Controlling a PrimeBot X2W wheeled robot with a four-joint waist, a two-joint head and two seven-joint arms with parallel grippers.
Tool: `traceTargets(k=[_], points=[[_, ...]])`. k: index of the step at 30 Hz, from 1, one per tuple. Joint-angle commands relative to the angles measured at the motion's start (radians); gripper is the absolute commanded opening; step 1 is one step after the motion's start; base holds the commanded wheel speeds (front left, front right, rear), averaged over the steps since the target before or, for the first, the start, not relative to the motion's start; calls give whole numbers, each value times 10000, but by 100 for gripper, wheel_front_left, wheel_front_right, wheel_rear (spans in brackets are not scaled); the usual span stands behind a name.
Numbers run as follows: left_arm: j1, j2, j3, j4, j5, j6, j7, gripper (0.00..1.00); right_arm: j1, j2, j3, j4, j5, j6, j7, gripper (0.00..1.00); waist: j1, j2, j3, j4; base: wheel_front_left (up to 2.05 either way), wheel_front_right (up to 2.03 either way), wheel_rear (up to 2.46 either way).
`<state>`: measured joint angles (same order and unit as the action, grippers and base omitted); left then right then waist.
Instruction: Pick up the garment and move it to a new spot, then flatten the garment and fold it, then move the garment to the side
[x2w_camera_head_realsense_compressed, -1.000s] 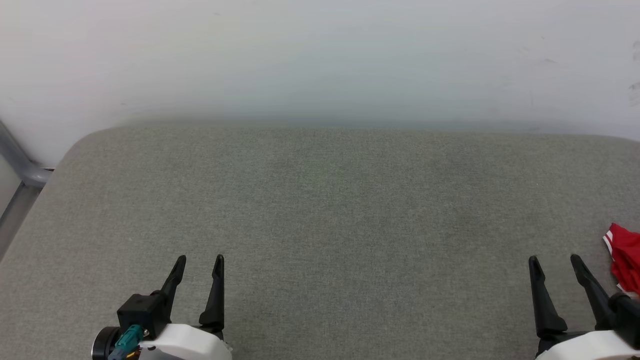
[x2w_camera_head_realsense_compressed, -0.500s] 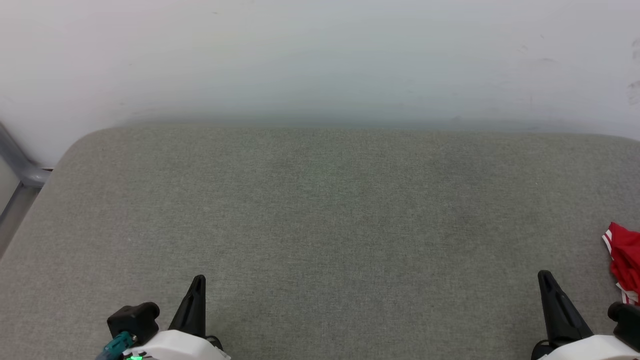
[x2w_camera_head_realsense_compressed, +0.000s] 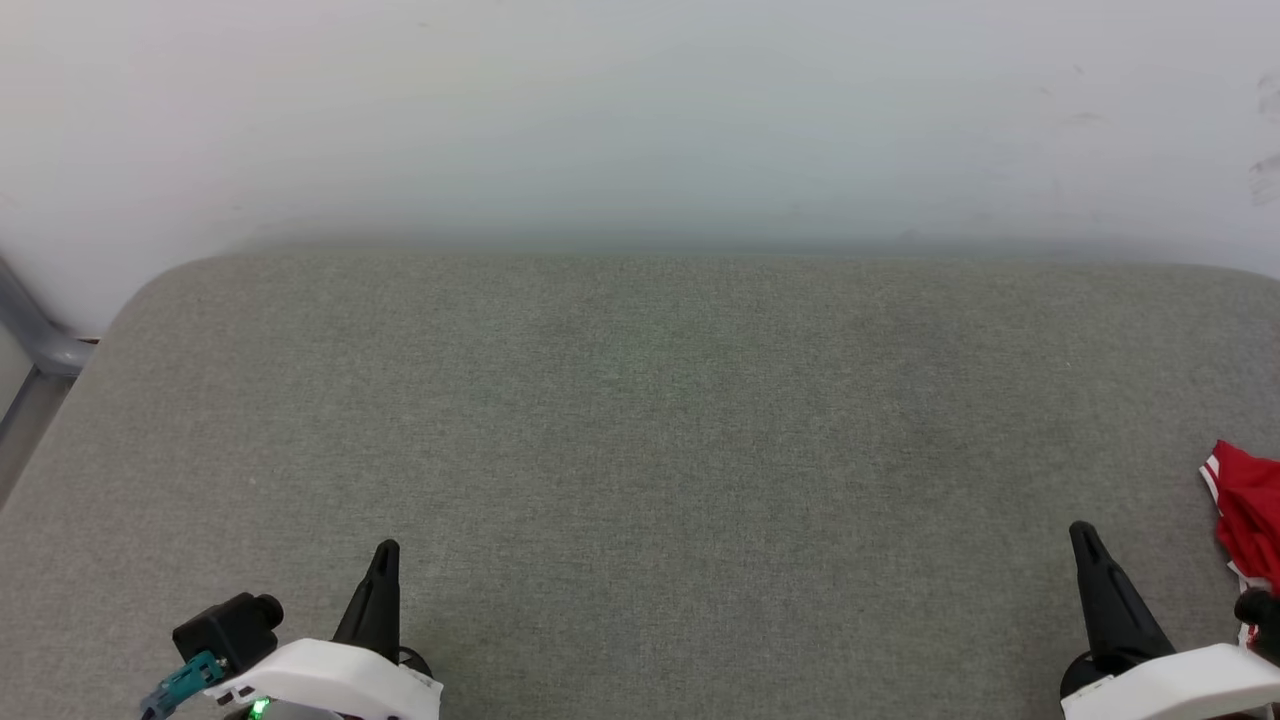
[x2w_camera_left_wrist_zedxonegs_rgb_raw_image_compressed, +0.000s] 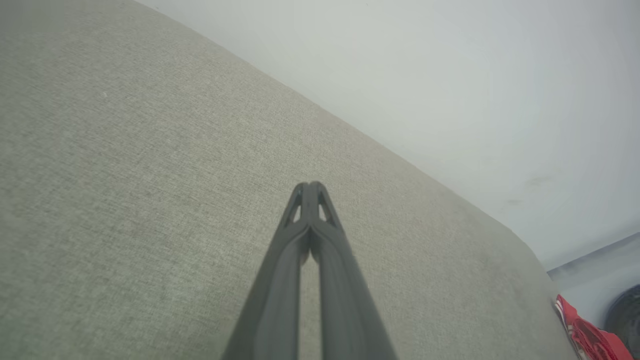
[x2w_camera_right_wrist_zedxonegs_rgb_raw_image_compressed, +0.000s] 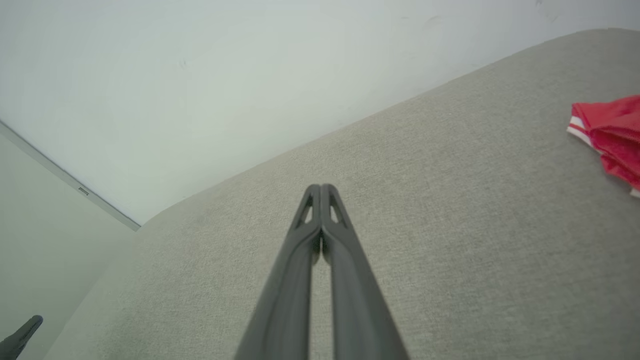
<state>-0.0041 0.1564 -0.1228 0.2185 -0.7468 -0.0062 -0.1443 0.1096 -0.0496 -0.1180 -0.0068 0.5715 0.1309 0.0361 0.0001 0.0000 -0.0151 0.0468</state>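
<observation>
Left gripper (x2w_camera_left_wrist_zedxonegs_rgb_raw_image_compressed: 310, 187): fingers pressed together tip to tip, nothing between them; held low over the grey cushion (x2w_camera_head_realsense_compressed: 640, 420), near its front left.
Right gripper (x2w_camera_right_wrist_zedxonegs_rgb_raw_image_compressed: 320, 187): fingers likewise pressed together and holding nothing; near the front right, just beside the red shirt (x2w_camera_head_realsense_compressed: 1245, 500) but not touching it.
Red shirt: on the cushion at its far right. Only a bunched corner with a white, red-striped band shows, and the rest is cut off by the picture's edge.
Stage: unsettled. A shirt lying off to the side fits one waiting to be fetched, and equally one already set aside. I cannot tell whether the hidden part is folded.
Handling (judgement): the cloth is thin and limp and will sag and drag on the woven cover. Closed fingers cannot take it, and a hem offers the surest hold.
Wall (x2w_camera_head_realsense_compressed: 640, 120): plain, pale, faint scuffs.
Writing: none readable; no lettering, number or label shows on the visible corner.
</observation>
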Motion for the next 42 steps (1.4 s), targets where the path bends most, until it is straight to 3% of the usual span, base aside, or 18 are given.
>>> traceTargets(k=[1, 42], points=[[-292, 10, 128, -104, -293, -58, 63, 0, -306, -9, -4, -56, 350, 1, 8, 0, 0, 0, 2, -5, 0, 0, 0], [-737, -548, 1297, 78, -4584, -683, 1369, 0, -1314, -10, 19, 1265, 5520, -1, 407, 0, -1, 0, 74, -191, 0, 0, 0]])
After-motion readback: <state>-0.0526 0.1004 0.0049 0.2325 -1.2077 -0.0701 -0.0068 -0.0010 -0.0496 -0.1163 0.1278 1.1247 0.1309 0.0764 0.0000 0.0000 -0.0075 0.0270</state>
